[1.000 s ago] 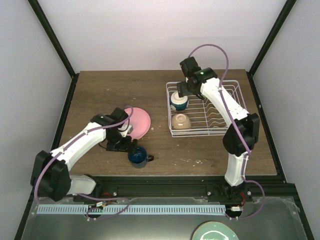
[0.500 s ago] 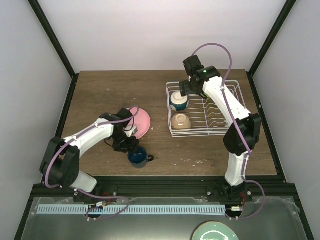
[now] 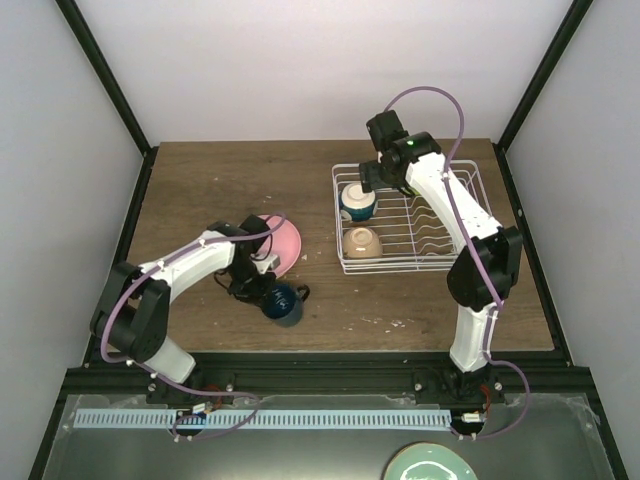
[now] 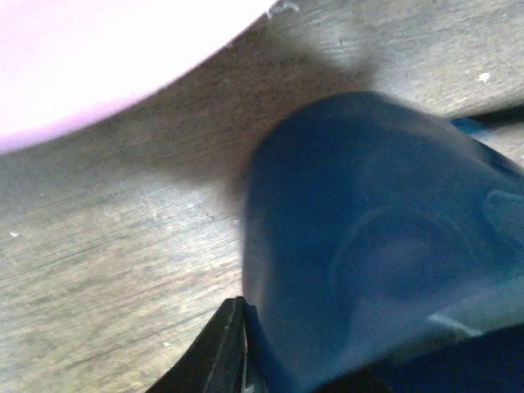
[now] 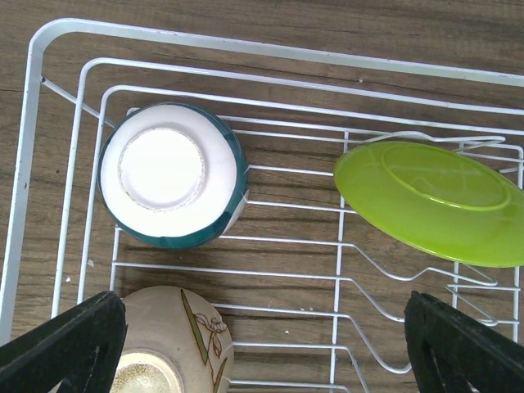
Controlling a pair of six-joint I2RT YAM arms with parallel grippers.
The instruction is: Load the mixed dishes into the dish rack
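Mug, dark blue, tilted just above the table near its front edge. Left gripper clenched on the mug's side. Pink plate lies just behind. Rack farther back, to the right, with 2 upturned bowls at its left end: tan bowl, then white bowl. 1 lime green plate leans in the dividers. Right gripper hangs over the rack, jaws wide apart, holding nothing.

You're viewing from above, behind the arms. Left wrist camera is crowding the mug at seven o'clock; right wrist is peering down into the dish rack at two o'clock.
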